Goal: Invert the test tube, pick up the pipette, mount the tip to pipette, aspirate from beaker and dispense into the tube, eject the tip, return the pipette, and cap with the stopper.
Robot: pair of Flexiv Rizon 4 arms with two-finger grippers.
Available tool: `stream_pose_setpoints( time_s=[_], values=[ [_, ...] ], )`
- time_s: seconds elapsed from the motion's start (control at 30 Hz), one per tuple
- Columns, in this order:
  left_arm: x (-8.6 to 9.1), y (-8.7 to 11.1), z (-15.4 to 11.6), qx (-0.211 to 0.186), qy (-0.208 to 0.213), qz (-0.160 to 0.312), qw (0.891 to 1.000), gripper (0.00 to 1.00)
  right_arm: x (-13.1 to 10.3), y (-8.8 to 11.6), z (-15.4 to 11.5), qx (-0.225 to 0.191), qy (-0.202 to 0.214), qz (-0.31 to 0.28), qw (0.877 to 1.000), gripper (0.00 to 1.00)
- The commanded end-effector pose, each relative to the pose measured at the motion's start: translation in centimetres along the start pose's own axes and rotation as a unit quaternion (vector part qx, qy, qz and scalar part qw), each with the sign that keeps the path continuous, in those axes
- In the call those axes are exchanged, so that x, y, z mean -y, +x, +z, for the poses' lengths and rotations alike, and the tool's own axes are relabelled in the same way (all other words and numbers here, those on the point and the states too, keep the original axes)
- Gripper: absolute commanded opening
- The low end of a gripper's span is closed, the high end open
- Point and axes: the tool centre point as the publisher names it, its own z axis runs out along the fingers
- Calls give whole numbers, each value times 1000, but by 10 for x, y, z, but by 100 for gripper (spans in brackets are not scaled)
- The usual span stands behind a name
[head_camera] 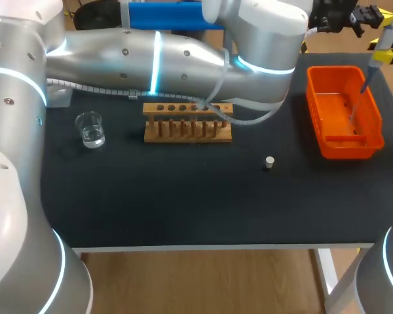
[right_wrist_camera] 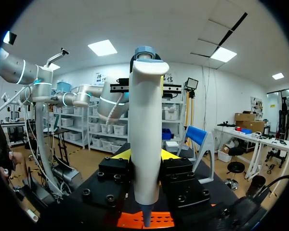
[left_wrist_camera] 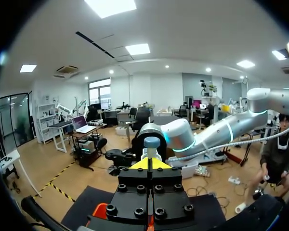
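Black-topped table (head_camera: 183, 209), wood floor (head_camera: 203, 281) beneath — bright ceiling panels (left_wrist_camera: 111, 6) overhead

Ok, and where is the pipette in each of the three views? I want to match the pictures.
Head view: the pipette is at the far right, above the orange bin.
Left wrist view: its blue-grey top seems to show just ahead of the left hand.
Right wrist view: it stands upright between the fingers of the right hand.
Shared landmark: the orange bin, under the hand in both wrist views.

The white pipette (right_wrist_camera: 145, 144) stands upright, clamped between the right jaws, its tapered end over the orange tray (right_wrist_camera: 166, 220)
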Motion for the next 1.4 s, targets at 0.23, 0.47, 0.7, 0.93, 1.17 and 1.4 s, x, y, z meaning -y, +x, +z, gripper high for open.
stream_pose_setpoints(
  time_s=[0.23, 0.47, 0.7, 0.93, 1.17, 1.4],
  values=[
    [-7, 3, 4, 10, 45, 2, 999, 0, -7, -1, 0, -1, 2, 0, 1000, 0],
    [11, -2, -5, 21, 52, 29, 998, 0, -7, -1, 0, -1, 2, 0, 1000, 0],
    [29, -3, -14, 30, 54, 40, 997, 0, -7, -1, 0, -1, 2, 0, 1000, 0],
    [38, -7, -23, 30, 36, 33, 998, 100, -7, -1, 0, -1, 2, 0, 1000, 0],
    [44, -11, -47, 39, 9, 42, 998, 100, -7, -1, 0, -1, 2, 0, 1000, 0],
    [44, -11, -73, 40, -21, 40, 998, 100, -7, -1, 0, -1, 2, 0, 1000, 0]
  ],
)
